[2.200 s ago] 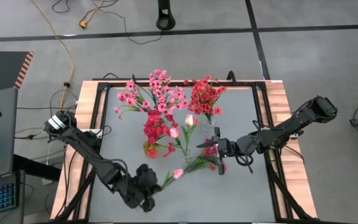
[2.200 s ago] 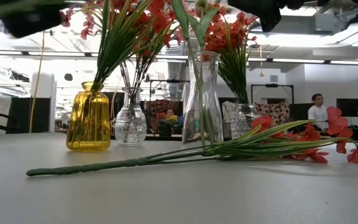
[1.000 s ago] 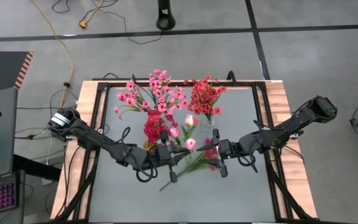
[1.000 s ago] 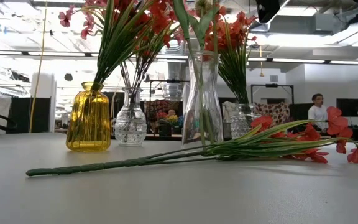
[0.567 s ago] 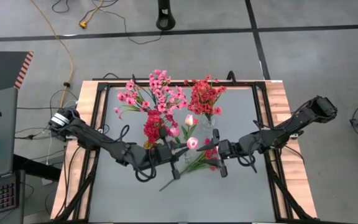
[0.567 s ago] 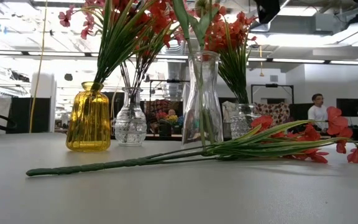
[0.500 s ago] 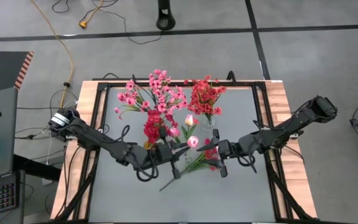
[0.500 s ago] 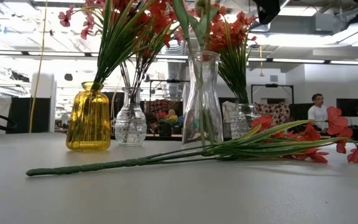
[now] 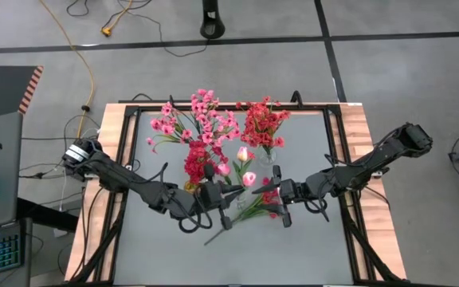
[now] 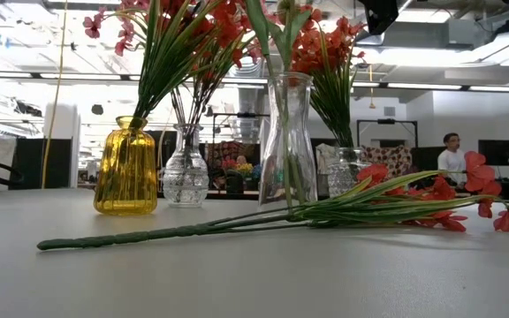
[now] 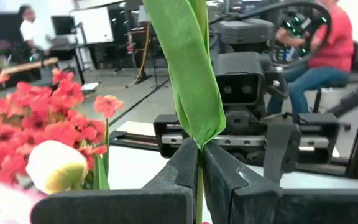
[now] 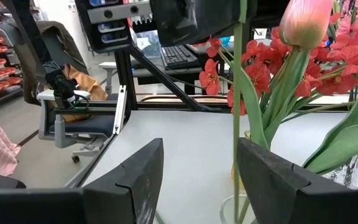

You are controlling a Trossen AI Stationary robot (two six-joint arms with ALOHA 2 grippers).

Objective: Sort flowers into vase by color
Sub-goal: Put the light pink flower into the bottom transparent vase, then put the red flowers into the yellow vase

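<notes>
My left gripper (image 9: 226, 198) hovers over the table's middle, shut on a pale pink tulip (image 9: 249, 178) beside the tall clear vase (image 10: 288, 141). That vase holds two tulips. My right gripper (image 9: 278, 202) waits open just to the right, level with the hanging stem (image 12: 236, 112). A yellow vase (image 10: 126, 166) carries magenta sprigs. A round clear vase (image 10: 185, 175) holds pink ones, and a small clear vase (image 10: 347, 172) holds red ones. One red sprig (image 10: 237, 225) lies flat on the table. My left gripper (image 11: 200, 146) pinches the tulip's thin stem (image 11: 199, 186) between its two fingers, just under the long green leaf (image 11: 194, 87). The tulip is lifted clear of the table. Its stem hangs below the fingers toward the tall vase's mouth (image 12: 229, 208).
The four vases stand close together in the table's far middle. The red sprig's stem (image 9: 213, 237) points toward the near edge. People sit in the room behind. The table's nearest strip is bare grey surface.
My left gripper has carried the tulip a little toward the table's right and far side, closer to the tall clear vase. The pink bud has shifted with it. The right arm and the lying red sprig have stayed put.
</notes>
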